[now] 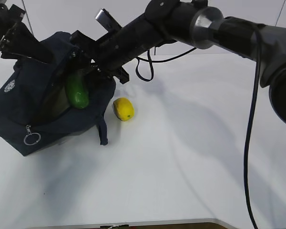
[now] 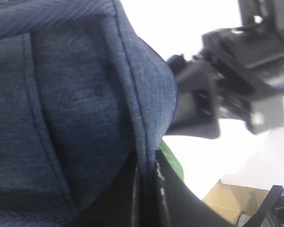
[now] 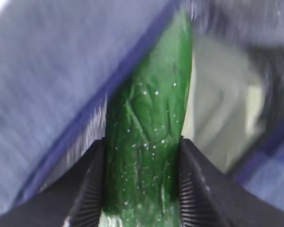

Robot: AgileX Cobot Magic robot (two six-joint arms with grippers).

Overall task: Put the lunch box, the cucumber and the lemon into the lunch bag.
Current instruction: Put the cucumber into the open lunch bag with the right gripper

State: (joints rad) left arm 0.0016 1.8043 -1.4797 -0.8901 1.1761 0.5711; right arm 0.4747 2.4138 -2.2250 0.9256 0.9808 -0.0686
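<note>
The right claw is clamped on the smooth dark green cucumber, its ribbed black pads pressed against both sides of the fruit near one end, with the free end pointing ahead into the mouth of the boxy dark navy fabric lunch bag. From the exterior view the cucumber hangs at the bag's open right edge, part in and part out, its rounded lower end showing against the navy cloth. The left claw is at the far left top of the bag and appears to be pinched together on the fabric rim to hold the opening up; its fingertips are visible on both sides of the cloth fold in the left wrist view.

The risk I see: the cucumber sits right on the lip, so if the right claw lets go here it could tip outward and roll onto the white table toward the small bright yellow oval lemon, which lies just right of the bag. The soft rim could also fold under the cucumber's tip and block it, or the bag could slump if the left claw's hold slips. The lunch box cannot be made out with confidence.
</note>
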